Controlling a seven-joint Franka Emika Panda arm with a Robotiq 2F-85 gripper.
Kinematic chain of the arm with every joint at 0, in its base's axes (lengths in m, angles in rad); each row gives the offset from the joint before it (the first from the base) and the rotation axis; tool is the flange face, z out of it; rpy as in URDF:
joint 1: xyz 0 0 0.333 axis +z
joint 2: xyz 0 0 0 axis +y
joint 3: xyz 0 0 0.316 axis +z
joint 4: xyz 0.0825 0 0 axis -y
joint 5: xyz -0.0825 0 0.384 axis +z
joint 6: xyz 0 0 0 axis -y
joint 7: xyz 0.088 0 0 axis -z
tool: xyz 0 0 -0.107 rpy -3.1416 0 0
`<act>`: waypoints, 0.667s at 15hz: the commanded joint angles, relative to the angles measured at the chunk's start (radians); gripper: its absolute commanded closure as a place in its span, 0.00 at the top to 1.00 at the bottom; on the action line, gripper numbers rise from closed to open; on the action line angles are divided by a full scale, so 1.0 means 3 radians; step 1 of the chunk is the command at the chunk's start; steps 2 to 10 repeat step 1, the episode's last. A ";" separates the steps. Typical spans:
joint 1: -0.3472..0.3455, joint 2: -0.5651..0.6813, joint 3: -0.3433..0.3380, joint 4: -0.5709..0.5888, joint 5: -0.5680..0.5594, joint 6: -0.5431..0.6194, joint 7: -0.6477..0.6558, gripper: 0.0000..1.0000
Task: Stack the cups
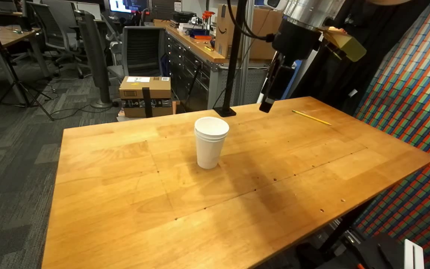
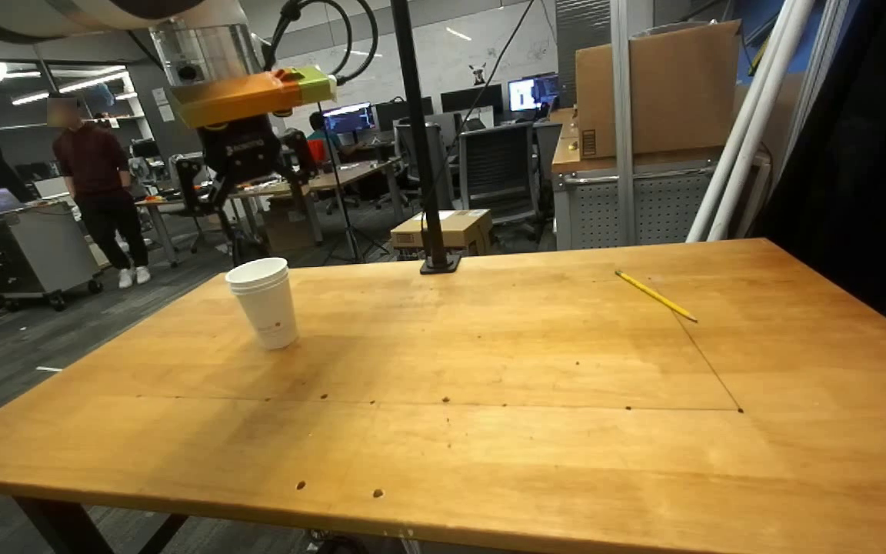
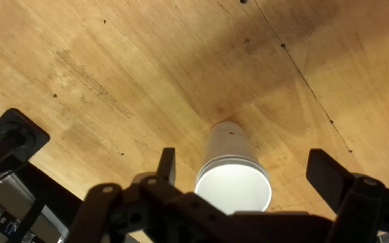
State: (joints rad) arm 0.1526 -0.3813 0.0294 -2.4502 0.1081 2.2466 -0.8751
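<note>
That hand (image 3: 241, 167) nearest me gaped wide, bottom of frame; nested cups (image 3: 230, 145) stood on the bench (image 3: 130, 67), lower centre.

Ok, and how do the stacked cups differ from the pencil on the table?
The stacked cups are white; the pencil is mostly yellow. The stacked cups stand upright, while the pencil lies flat. The stacked cups are broad and taper toward the base; the pencil is thin and straight. Both rest on the wooden table, and the open gripper holds neither.

at least two white paper cups (image 1: 209, 151), one yellow pencil (image 1: 311, 117), one tool (image 3: 241, 165)
</note>
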 commanded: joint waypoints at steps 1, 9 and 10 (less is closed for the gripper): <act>0.0052 0.0001 -0.0046 0.0000 -0.0026 -0.0007 0.0029 1.00; 0.0052 0.0001 -0.0046 0.0000 -0.0026 -0.0007 0.0029 1.00; 0.0052 0.0001 -0.0046 0.0000 -0.0026 -0.0007 0.0029 1.00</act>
